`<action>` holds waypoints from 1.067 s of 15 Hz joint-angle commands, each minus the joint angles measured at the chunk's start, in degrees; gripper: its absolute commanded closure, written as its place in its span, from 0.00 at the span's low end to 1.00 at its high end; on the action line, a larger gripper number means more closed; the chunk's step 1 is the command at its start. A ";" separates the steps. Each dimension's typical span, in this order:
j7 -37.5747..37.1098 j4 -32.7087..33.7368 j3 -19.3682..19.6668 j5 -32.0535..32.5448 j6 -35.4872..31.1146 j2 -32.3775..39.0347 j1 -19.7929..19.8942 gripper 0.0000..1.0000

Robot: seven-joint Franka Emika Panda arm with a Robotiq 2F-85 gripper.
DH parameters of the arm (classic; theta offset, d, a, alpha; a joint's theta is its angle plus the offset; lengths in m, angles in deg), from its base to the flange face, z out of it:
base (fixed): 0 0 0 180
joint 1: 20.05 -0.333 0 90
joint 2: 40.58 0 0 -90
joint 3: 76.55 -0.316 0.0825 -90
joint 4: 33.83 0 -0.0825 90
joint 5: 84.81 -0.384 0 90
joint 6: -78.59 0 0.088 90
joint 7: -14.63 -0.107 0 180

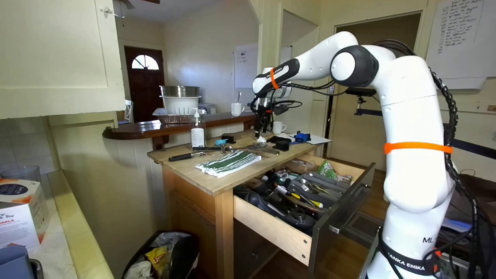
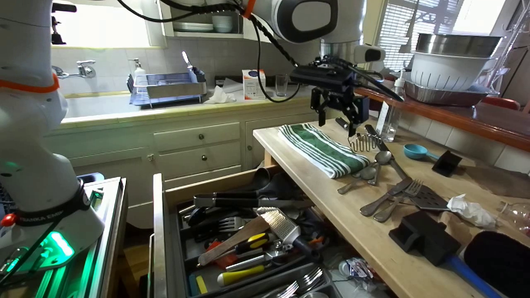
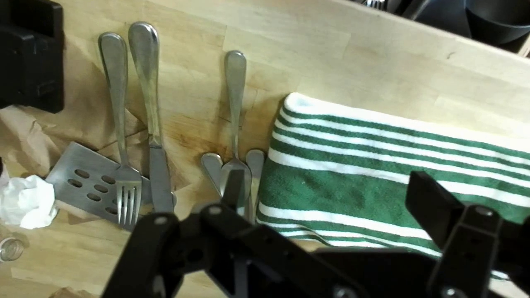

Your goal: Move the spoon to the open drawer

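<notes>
A metal spoon (image 3: 235, 95) lies on the wooden counter beside the green striped towel, its bowl overlapping two other metal handles. In an exterior view the spoon (image 2: 367, 173) lies with its handle toward the counter's front edge. Another spoon bowl (image 2: 383, 157) lies just behind it. My gripper (image 2: 336, 125) is open and empty above the towel; in the wrist view the jaws (image 3: 327, 182) are wide apart, one finger covering part of the spoon's bowl. The open drawer (image 1: 271, 226) is pulled out below the counter, full of utensils; it also shows in an exterior view (image 2: 215, 181).
The green towel (image 3: 352, 186) lies under my gripper. A fork (image 3: 114, 62), a knife (image 3: 145, 54) and a slotted spatula (image 3: 89, 182) lie beside the spoon. A black holder (image 2: 420, 236), a blue measuring cup (image 2: 415, 151) and a soap bottle (image 1: 198, 133) also stand on the counter.
</notes>
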 commanded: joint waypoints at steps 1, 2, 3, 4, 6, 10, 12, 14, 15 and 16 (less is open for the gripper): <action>2.64 7.29 -1.63 1.11 2.35 6.00 3.13 0.00; 3.14 8.33 -1.79 0.84 2.58 7.18 3.93 0.00; 3.21 9.26 -1.95 0.80 2.63 8.18 4.50 0.00; 3.71 9.85 -2.17 0.62 2.62 9.08 5.15 0.04; 3.93 11.02 -2.45 0.83 2.64 10.67 6.07 0.15; 3.95 12.32 -2.97 1.08 2.11 13.25 7.33 0.21; 3.57 12.99 -3.33 0.78 1.93 14.42 7.72 0.17; 3.32 13.18 -3.71 0.51 1.64 15.25 7.91 0.21; 3.02 13.28 -3.83 0.49 1.35 15.65 7.90 0.24; 2.89 13.56 -3.99 0.45 1.62 16.11 7.96 0.25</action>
